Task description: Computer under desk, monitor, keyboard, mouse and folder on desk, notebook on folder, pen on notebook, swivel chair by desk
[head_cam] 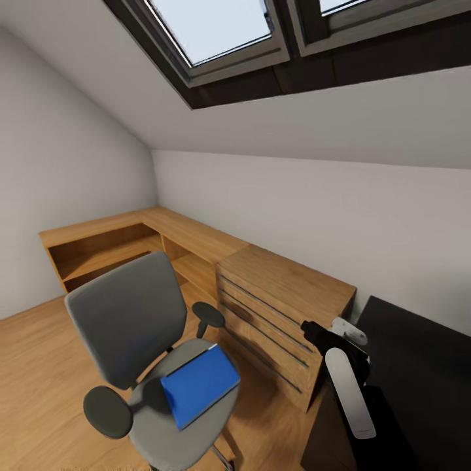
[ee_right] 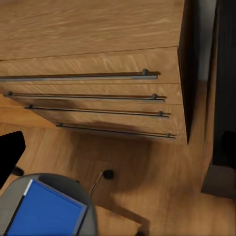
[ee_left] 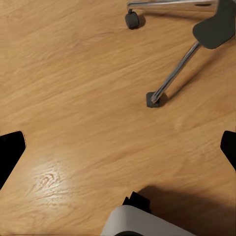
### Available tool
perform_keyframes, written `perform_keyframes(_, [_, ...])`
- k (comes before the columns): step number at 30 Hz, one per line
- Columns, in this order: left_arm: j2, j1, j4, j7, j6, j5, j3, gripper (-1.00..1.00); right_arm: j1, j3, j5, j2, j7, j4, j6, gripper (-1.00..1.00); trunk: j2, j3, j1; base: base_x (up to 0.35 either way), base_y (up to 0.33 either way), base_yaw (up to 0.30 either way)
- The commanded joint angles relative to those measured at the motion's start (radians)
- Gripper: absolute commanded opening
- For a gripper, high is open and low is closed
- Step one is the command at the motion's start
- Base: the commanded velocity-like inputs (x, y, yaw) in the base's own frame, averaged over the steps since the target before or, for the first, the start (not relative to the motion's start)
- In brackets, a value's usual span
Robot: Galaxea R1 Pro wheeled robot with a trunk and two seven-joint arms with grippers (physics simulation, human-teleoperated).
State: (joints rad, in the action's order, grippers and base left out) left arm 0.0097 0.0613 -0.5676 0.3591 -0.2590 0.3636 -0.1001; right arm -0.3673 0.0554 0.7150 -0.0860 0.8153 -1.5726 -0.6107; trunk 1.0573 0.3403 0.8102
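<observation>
A blue folder (head_cam: 199,384) lies flat on the seat of the grey swivel chair (head_cam: 127,317), which stands on the wooden floor in front of me to the left. The right wrist view catches the folder (ee_right: 44,214) on the seat edge, below my right gripper (ee_right: 118,150), whose fingers are spread wide with nothing between them. My left gripper (ee_left: 118,150) hangs open over bare floor, near the chair's metal legs and casters (ee_left: 153,98). My right arm (head_cam: 350,386) reaches forward at the lower right. The monitor, keyboard, mouse, notebook, pen and computer are out of view.
A wooden drawer unit (head_cam: 281,307) with several long bar handles (ee_right: 98,76) stands just right of the chair. A low wooden corner shelf (head_cam: 131,242) runs along the walls behind. A black piece of furniture (head_cam: 418,366) sits at the right. Skylights (head_cam: 216,29) are overhead.
</observation>
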Motion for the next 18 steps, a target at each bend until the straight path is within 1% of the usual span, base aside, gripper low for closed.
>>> perform_keyframes(1, [0.001,0.0,-0.002,0.008,-0.003,0.008,-0.007,1.0,-0.001,0.0,0.008,0.0,0.008,-0.001,-0.003,1.0,0.001,0.002,0.0,0.0,0.0,0.245])
perform_keyframes(7, [0.001,0.0,-0.002,0.008,-0.003,0.009,-0.007,1.0,-0.001,0.001,0.008,0.0,0.008,-0.001,-0.003,1.0,0.001,0.007,0.0,0.0,0.0,0.209])
perform_keyframes(13, [0.001,0.0,-0.002,0.008,-0.002,0.009,-0.007,1.0,-0.001,0.004,0.008,0.0,0.01,-0.001,-0.003,1.0,0.001,0.009,0.0,0.0,0.0,0.035])
perform_keyframes(14, [0.001,0.0,-0.001,0.008,-0.002,0.01,-0.007,1.0,-0.001,0.037,0.008,0.0,0.011,-0.001,-0.003,1.0,0.001,0.009,0.0,0.0,0.071,0.002])
perform_keyframes(18, [0.002,0.0,0.0,0.007,-0.002,0.011,-0.006,1.0,-0.001,0.044,0.008,0.0,0.011,-0.001,-0.003,1.0,0.001,0.009,0.0,0.0,0.194,0.077])
